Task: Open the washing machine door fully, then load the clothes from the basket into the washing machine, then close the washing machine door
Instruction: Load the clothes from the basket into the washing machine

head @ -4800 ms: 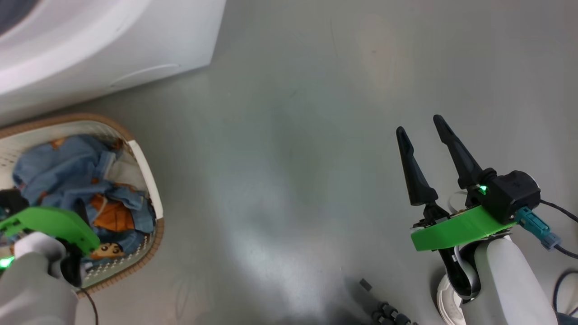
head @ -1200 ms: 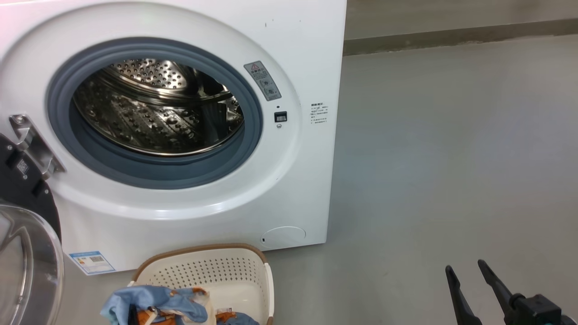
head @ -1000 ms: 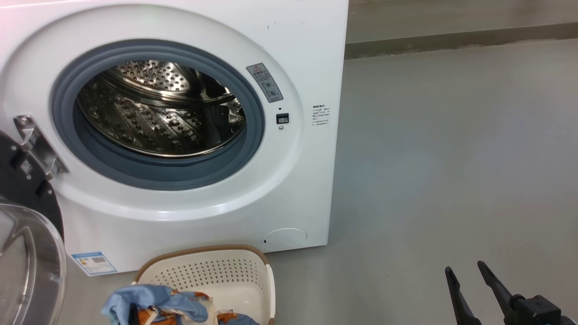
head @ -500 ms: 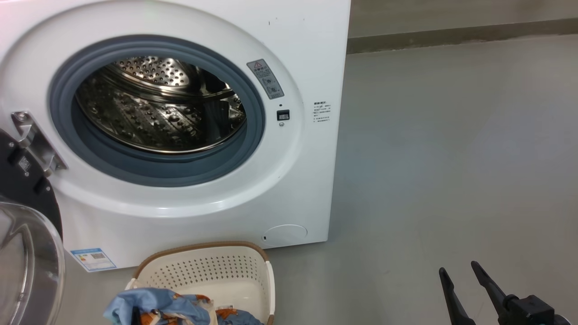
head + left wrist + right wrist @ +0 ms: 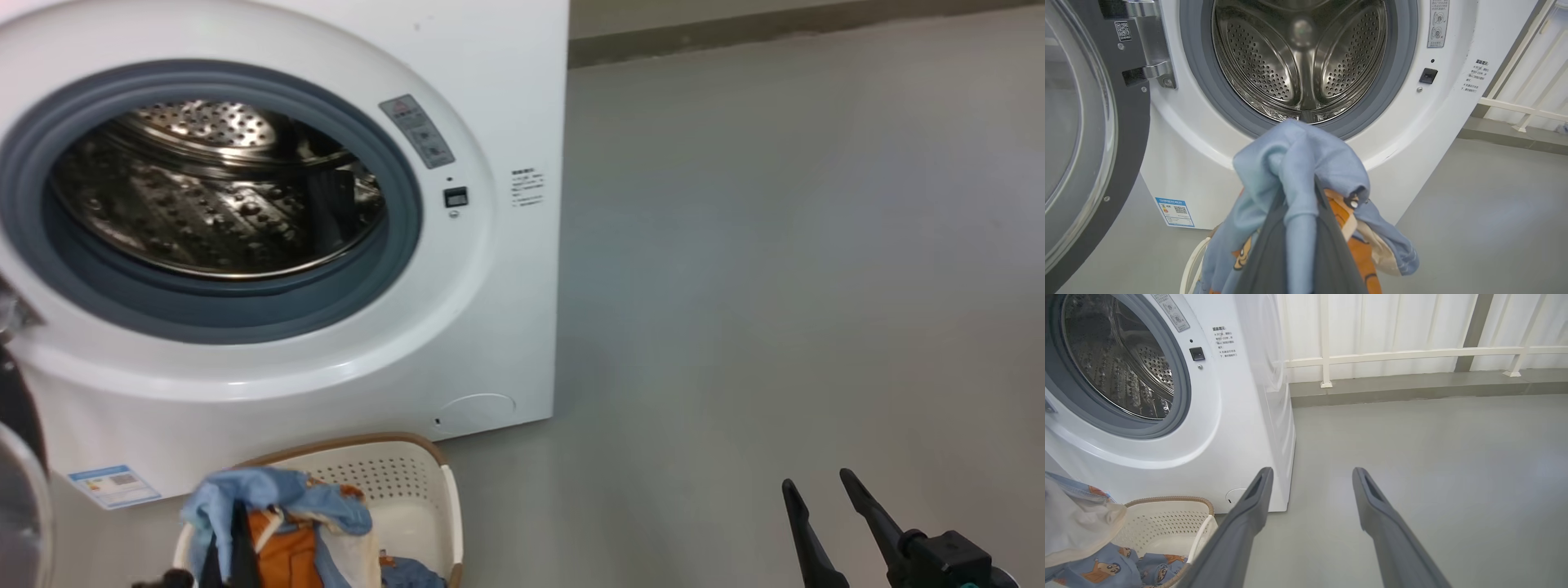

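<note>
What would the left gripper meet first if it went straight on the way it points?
Shut on the clothes, the left gripper points low at the washing machine opening. It would probably meet the grey gasket at its lower lip first, or just clear it into the drum; depth is unclear.

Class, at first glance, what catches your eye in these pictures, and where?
The washing machine's steel drum gapes at upper left of the head view, door swung aside. Before it the left gripper holds blue-and-orange clothes above the basket; the right gripper stands open over grey floor.
</note>
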Available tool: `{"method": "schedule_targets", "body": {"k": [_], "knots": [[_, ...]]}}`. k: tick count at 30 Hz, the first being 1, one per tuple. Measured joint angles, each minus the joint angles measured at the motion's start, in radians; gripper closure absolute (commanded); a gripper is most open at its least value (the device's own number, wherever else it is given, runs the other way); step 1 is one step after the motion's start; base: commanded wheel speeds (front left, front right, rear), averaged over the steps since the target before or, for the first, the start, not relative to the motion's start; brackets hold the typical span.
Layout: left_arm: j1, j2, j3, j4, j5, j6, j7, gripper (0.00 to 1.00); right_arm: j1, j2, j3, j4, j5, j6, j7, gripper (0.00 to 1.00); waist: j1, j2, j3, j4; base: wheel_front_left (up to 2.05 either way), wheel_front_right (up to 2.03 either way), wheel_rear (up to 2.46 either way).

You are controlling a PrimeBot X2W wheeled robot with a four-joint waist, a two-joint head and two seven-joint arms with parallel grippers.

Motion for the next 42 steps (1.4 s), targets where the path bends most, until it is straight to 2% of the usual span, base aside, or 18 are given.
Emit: {"method": "schedule_targets", "body": {"k": [11, 19, 23, 31, 42], "knots": [[-0.214, 0.040, 0.069, 0.085, 0.016, -0.010, 0.000, 1.00, -0.066, 0.030, 0.002, -0.025, 0.003, 0.000, 0.000, 0.00, 0.0001, 0.0000, 0.075, -0.105, 0.00, 0.00, 0.00], [-0.373, 0.105, 0.109, 0.137, 0.053, -0.008, 0.000, 1.00, -0.101, 0.038, 0.025, -0.026, 0.010, 0.000, 0.000, 0.00, 0.0001, 0.0000, 0.139, -0.182, 0.00, 0.00, 0.00], [-0.512, 0.155, 0.140, 0.188, 0.069, 0.002, 0.000, 1.00, -0.136, 0.044, 0.034, -0.030, 0.018, 0.000, 0.000, 0.00, 0.0000, 0.0001, 0.194, -0.226, 0.00, 0.00, 0.00], [-0.726, 0.246, 0.144, 0.413, 0.116, 0.011, -0.003, 1.00, -0.175, 0.049, 0.086, -0.029, 0.021, 0.000, 0.000, 0.00, 0.0001, 0.0000, 0.290, -0.275, 0.00, 0.00, 0.00], [-0.991, 0.314, 0.182, 0.625, 0.121, 0.028, -0.003, 1.00, -0.244, 0.052, 0.134, -0.048, 0.027, 0.000, 0.000, 0.00, 0.0000, 0.0000, 0.432, -0.307, 0.00, 0.00, 0.00]]}}
